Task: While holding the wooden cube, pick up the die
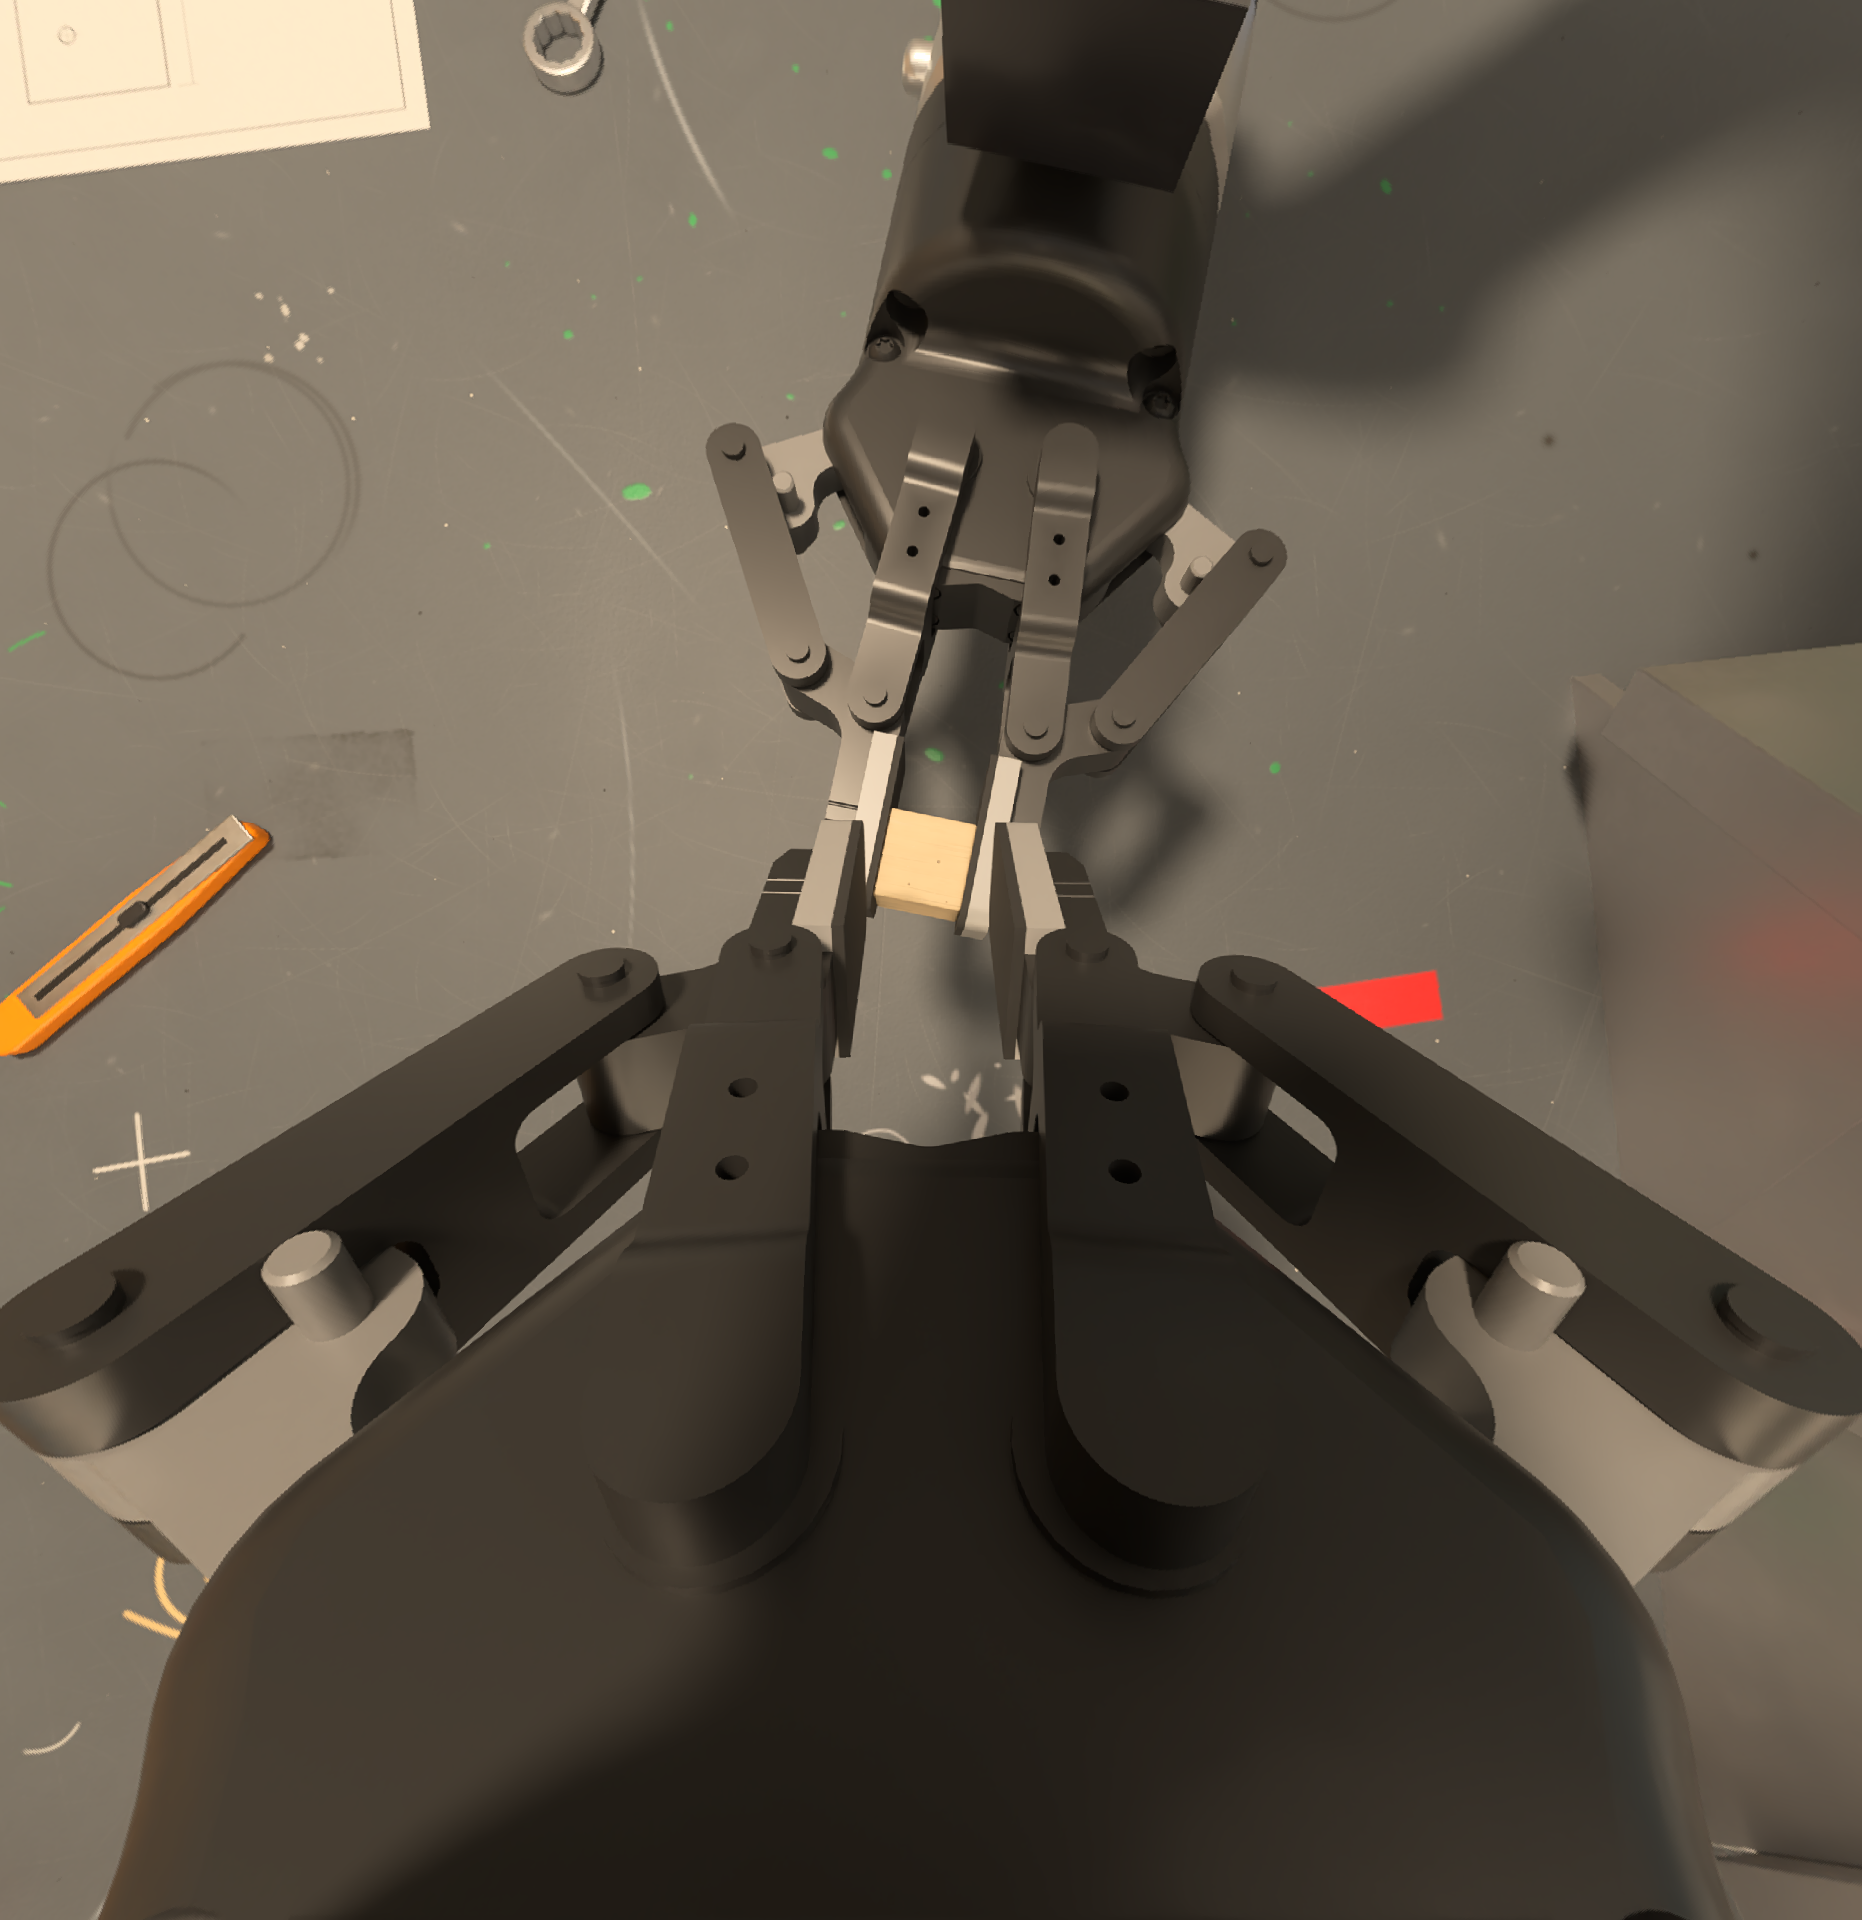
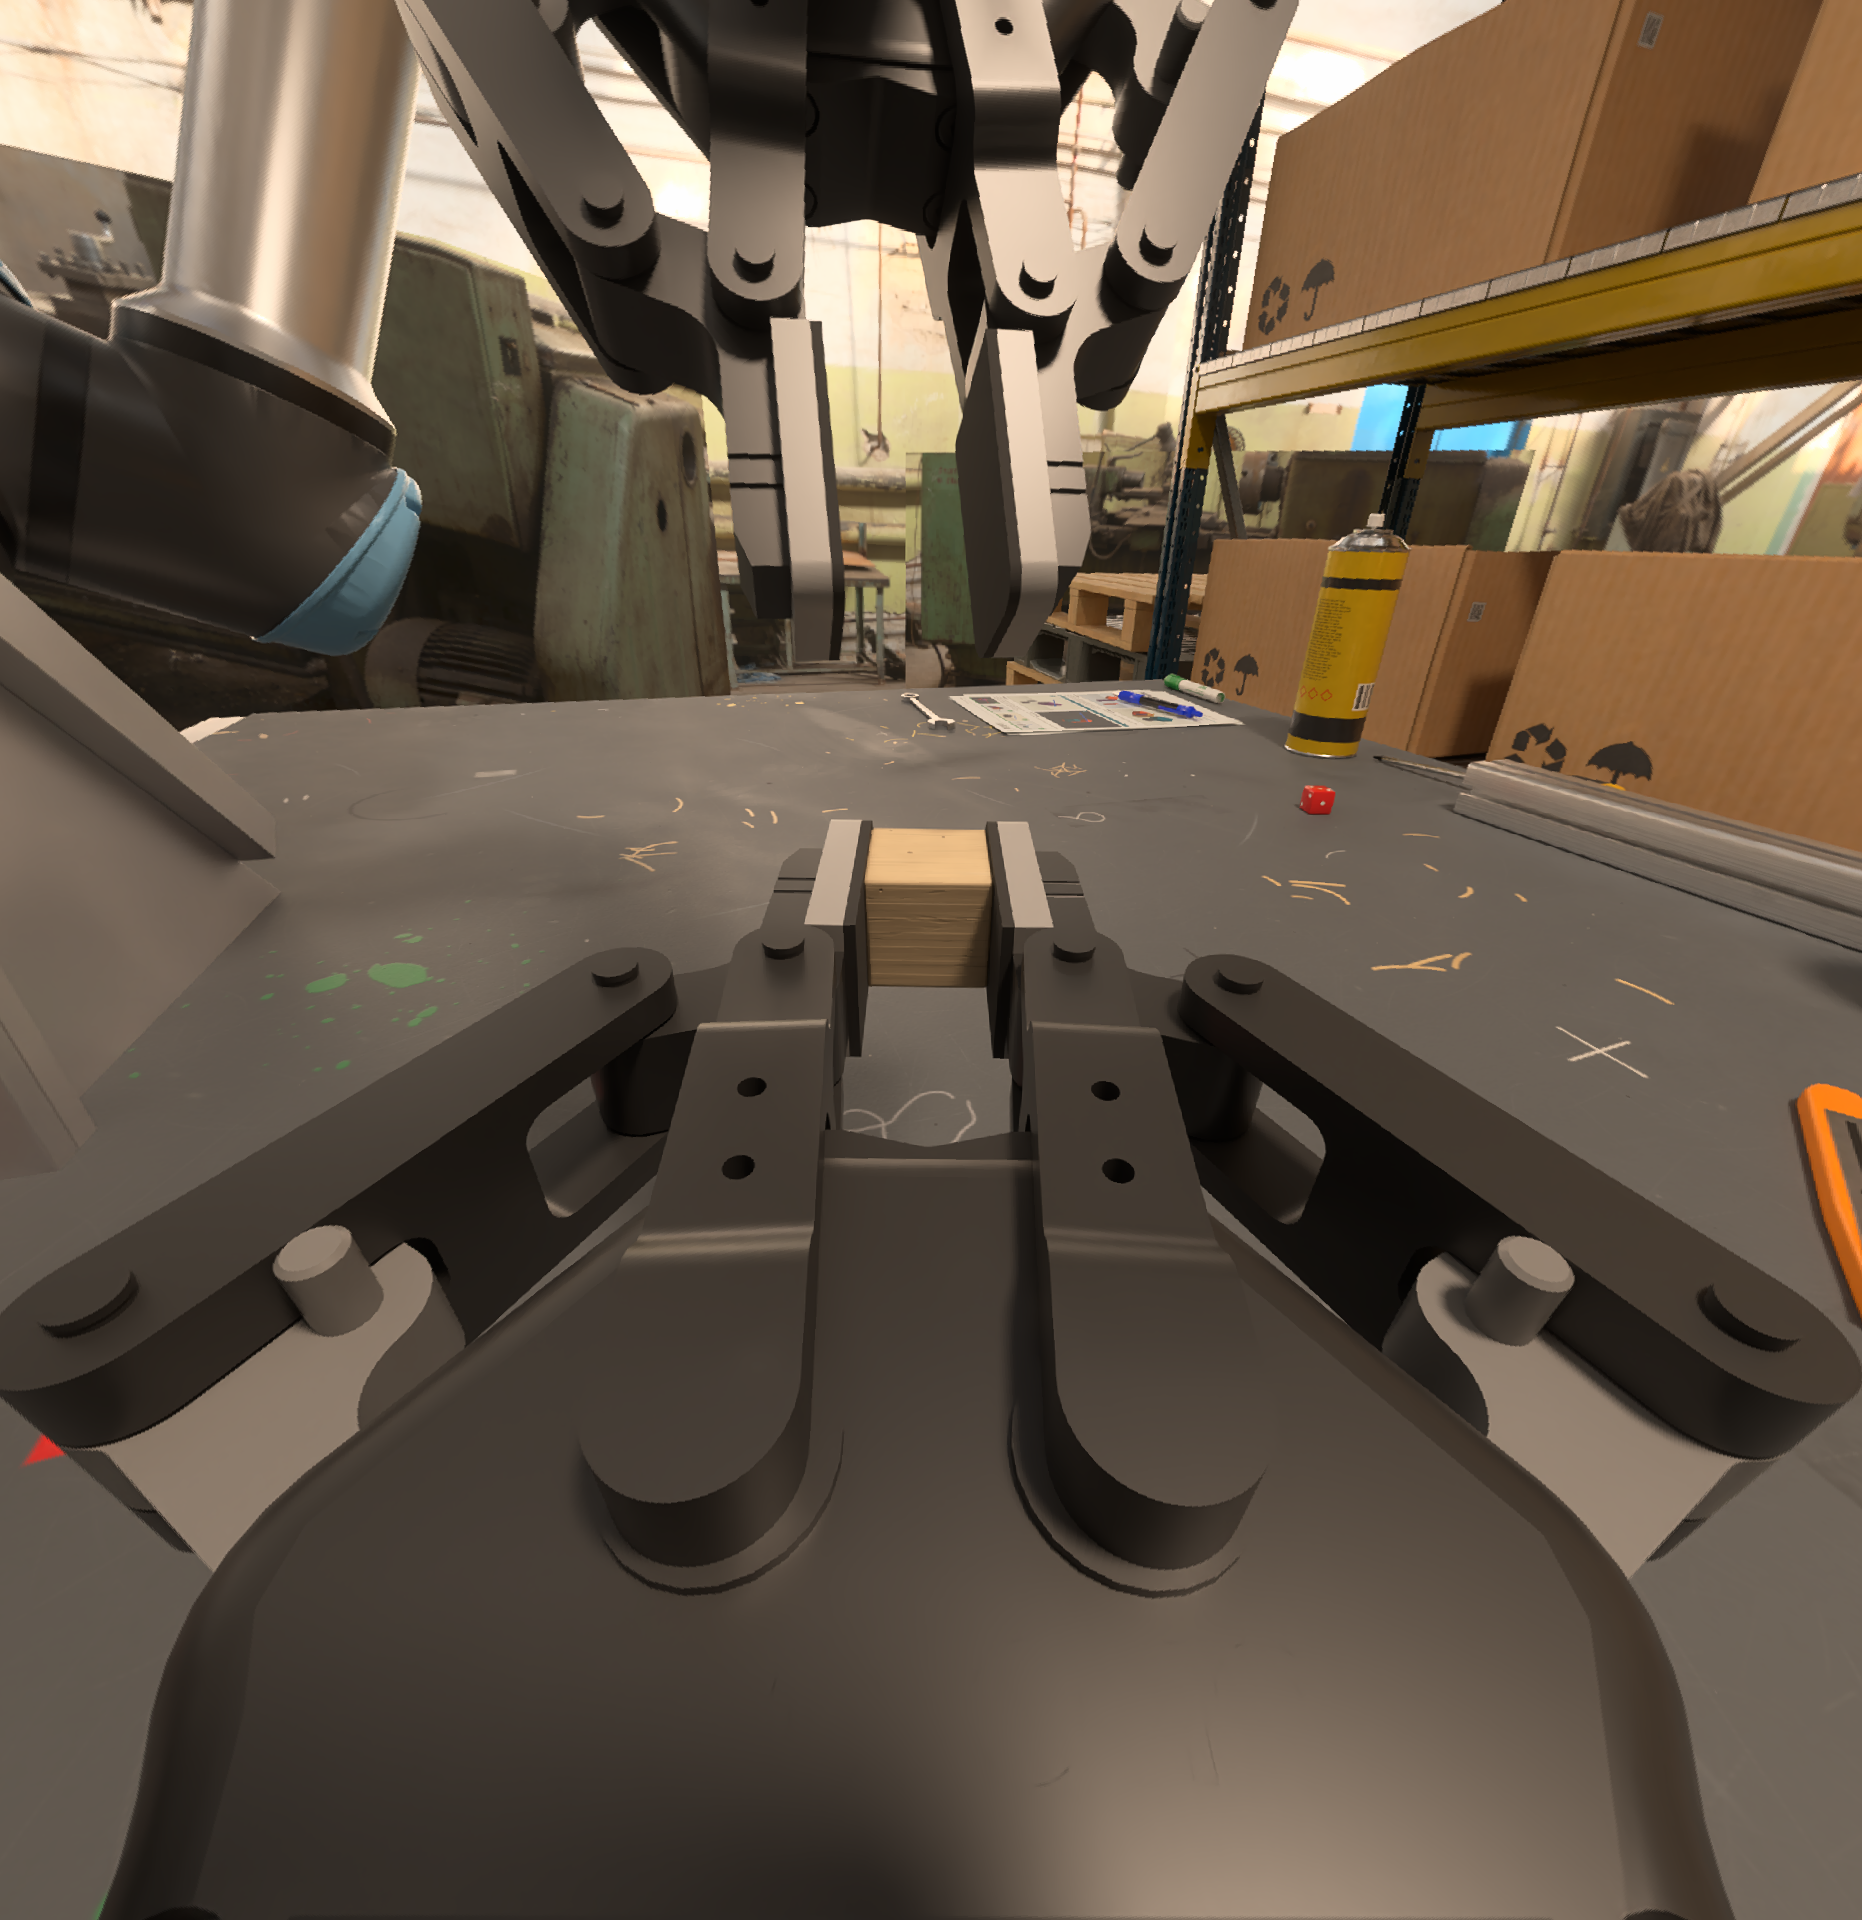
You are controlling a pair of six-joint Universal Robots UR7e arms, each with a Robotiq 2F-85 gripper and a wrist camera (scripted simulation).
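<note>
One wooden cube [image 2: 927, 906], pinched by the right gripper [image 2: 927, 883]; left gripper [image 2: 891, 582] hangs above, fingers apart and empty. One red die [image 2: 1316, 799] sits near the table's far-right edge.

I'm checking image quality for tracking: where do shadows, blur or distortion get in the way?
Left wrist view: soft arm shadows darken the table at upper right; the box at right looks blurred. Right wrist view: wide-angle bending stretches the edges; the die stays small but sharp.
</note>
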